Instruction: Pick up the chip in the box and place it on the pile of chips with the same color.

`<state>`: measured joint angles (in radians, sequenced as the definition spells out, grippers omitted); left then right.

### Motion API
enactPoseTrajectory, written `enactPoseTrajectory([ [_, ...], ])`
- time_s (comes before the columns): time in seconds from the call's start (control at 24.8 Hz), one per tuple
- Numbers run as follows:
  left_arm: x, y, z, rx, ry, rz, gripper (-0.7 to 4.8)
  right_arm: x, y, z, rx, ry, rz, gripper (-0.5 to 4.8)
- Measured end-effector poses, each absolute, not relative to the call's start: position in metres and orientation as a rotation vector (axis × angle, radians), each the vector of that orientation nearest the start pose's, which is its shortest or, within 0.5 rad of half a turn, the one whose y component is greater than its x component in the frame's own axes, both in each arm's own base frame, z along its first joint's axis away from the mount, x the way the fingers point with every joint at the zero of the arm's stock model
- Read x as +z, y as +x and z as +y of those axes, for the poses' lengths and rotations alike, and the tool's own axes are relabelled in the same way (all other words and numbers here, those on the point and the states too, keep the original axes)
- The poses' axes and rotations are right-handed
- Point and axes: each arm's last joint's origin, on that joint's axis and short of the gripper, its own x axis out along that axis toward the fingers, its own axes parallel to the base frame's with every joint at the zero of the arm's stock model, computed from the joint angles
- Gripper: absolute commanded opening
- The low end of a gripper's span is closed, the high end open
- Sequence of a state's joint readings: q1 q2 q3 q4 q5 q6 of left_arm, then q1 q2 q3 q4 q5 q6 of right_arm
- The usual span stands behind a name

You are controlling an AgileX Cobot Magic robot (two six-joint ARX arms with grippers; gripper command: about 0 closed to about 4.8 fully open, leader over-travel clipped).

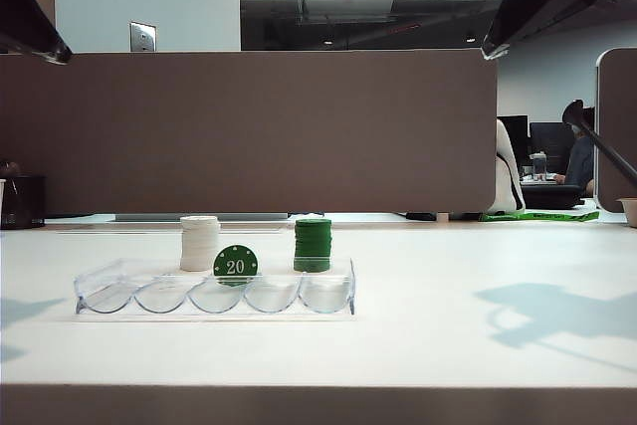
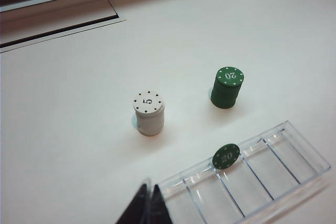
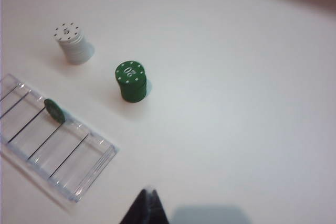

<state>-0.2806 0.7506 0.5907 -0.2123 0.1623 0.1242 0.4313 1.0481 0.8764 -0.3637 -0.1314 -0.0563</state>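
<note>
The green chip [image 1: 236,264] stands on edge in the clear box's [image 1: 214,298] middle slot, so the right gripper [image 3: 148,208], pinched together up high, must open first.

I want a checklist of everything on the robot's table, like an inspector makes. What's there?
Surface: white table, mostly bare, with a black container at the far left, a cup at the far right and arm shadows on it.
Job's things: green chip marked 20 stands on edge in the middle slot of the clear box; green pile stands upright behind the box, apart from it.
Clutter: white chip stack marked 5, beside the green pile.
Grippers: left gripper shut, empty, hangs above the table near one end of the box; right gripper shut, empty, above bare table past the other end.
Cables: nothing seen.
Surroundings: brown partition behind the table, office beyond.
</note>
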Motion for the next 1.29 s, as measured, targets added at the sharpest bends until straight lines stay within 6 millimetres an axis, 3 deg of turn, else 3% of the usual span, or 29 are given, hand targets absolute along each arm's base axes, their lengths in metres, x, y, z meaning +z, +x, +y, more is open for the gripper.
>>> enactPoseTrajectory([
  [0.48, 0.272, 0.162, -0.052, -0.458, 0.128, 0.314, -0.06, 0.302, 0.201, 0.096, 0.562, -0.129, 0.504, -0.06],
  [0.65, 0.275, 0.16, -0.057, -0.655, 0.035, 0.291, -0.06, 0.306, 0.201, 0.1, 0.65, -0.053, 0.482, -0.06],
  [0.81, 0.275, 0.161, -0.059, -0.702, 0.027, 0.29, -0.06, 0.306, 0.202, 0.101, 0.665, -0.036, 0.477, -0.06],
  [1.29, 0.274, 0.163, -0.057, -0.669, 0.031, 0.297, -0.06, 0.281, 0.221, 0.112, 0.734, -0.013, 0.605, -0.06],
])
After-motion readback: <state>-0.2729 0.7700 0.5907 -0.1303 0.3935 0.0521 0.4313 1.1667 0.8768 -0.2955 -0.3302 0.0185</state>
